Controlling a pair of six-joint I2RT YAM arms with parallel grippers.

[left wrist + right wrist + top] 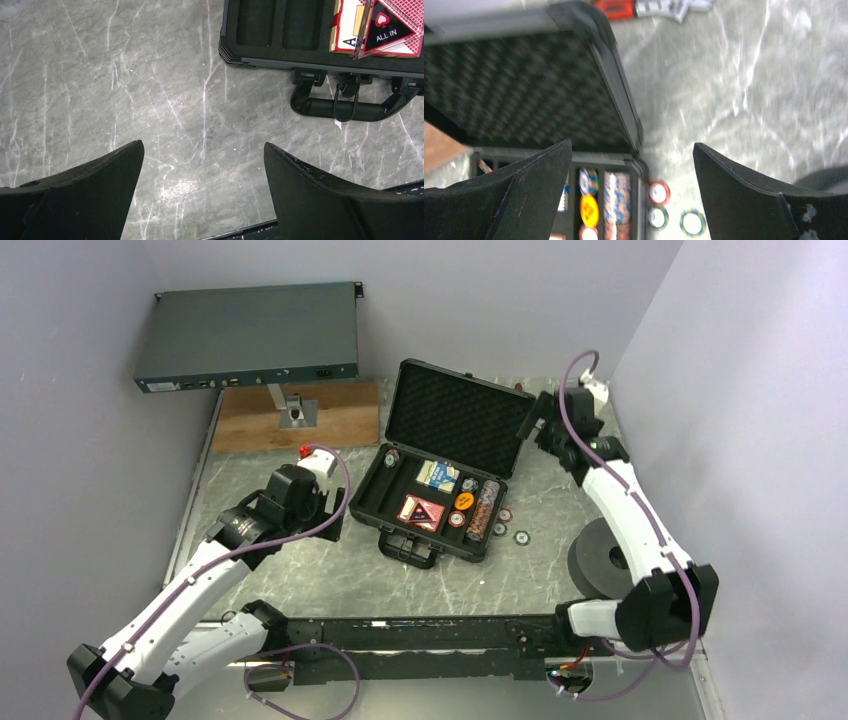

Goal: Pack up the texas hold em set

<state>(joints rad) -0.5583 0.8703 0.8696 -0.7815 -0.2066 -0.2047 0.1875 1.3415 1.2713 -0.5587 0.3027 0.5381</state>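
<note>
**Entry: hold'em set, partly packed**

**Case** [372,498]: black and open, lying on the marble table [300,580] between my two arms. Its long axis runs roughly left to right, slightly skewed. The handle [405,548] points toward my bases. The lid [460,415] stands up at the far side with its black foam facing me.

**Contents, left to right:**
- Two long slots, bare apart from one small thing at the far end. It may be a chip, but it is too small to tell.
- Blue card deck [437,476] at the far end of the middle bay.
- Red card deck [423,510] nearer me, with an "ALL IN" plaque [390,30] lying on it.
- Orange disc [463,502] in a narrow column, with a chip on either side of it.
- Row of chips [487,505] standing on edge in the rightmost slot.

**Outside the case:** three loose chips [503,515] lie flat on the table just beside the case's near right corner.

**Left claw** [203,147]: spread wide and holding nothing. It is over bare table, with the case's near left corner and handle ahead to its right.

**Right claw** [632,145]: spread wide and empty, raised beside the lid's right edge. The loose chips are below it, toward the case's front. This view is blurred.

**Assessment:** my right arm is clearly the nearer one to the loose chips. They lie flat, so I expect to need a low approach from straight above.
</note>
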